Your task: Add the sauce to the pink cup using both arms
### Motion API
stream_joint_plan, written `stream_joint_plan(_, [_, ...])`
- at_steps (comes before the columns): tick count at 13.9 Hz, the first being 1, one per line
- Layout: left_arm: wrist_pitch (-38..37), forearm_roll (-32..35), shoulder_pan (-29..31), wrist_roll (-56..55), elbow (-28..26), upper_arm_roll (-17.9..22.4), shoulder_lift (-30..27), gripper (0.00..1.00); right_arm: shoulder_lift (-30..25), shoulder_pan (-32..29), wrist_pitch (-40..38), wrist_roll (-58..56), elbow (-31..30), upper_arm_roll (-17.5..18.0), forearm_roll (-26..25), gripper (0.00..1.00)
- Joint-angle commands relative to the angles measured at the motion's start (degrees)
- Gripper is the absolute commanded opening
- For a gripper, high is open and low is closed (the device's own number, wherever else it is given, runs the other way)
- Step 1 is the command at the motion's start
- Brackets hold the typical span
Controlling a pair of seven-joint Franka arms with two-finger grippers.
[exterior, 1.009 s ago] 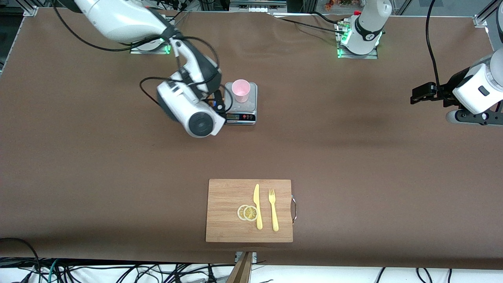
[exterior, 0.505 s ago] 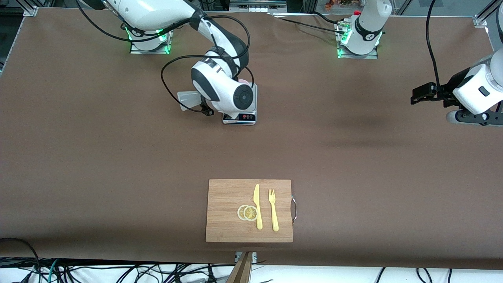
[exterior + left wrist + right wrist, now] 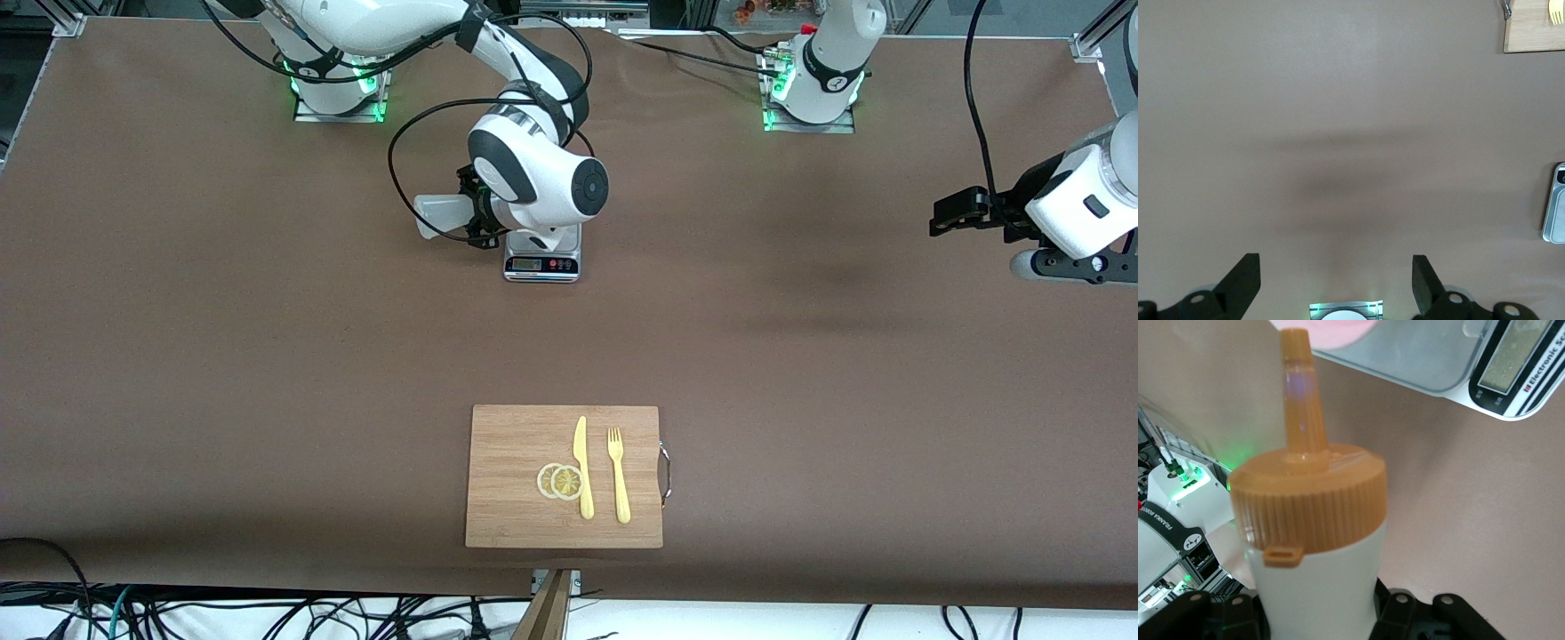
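Note:
My right gripper (image 3: 481, 218) is shut on the sauce bottle (image 3: 437, 216), which lies tipped on its side above the table beside the scale. In the right wrist view the whitish sauce bottle (image 3: 1317, 580) has an orange cap, and its nozzle (image 3: 1299, 400) points at the pink cup (image 3: 1331, 328). Only a sliver of the cup shows there, on the scale's platform. In the front view my right wrist hides the cup. My left gripper (image 3: 953, 216) (image 3: 1336, 283) waits open and empty above bare table at the left arm's end.
A small kitchen scale (image 3: 542, 263) (image 3: 1451, 357) stands under my right wrist; its edge (image 3: 1557, 213) also shows in the left wrist view. Nearer the front camera lies a wooden cutting board (image 3: 511, 444) with a yellow knife (image 3: 582, 467), a fork (image 3: 618, 476) and lemon slices (image 3: 560, 481).
My right arm has swung from beside the scale to over it with the bottle and now covers the cup, which showed before. The left arm has not moved.

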Motion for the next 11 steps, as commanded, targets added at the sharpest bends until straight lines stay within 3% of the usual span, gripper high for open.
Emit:
stream_joint_plan(1, [-1.3, 0.7, 0.0, 1.3, 2.2, -0.1, 1.0, 1.0, 0.5, 1.6, -1.3, 2.3, 0.9, -0.2, -2.5, 0.0])
stream_joint_plan(11, [-1.3, 0.7, 0.0, 1.3, 2.2, -0.1, 1.0, 1.0, 1.0, 4.7, -3.5, 8.3, 1.1, -0.2, -6.5, 0.0])
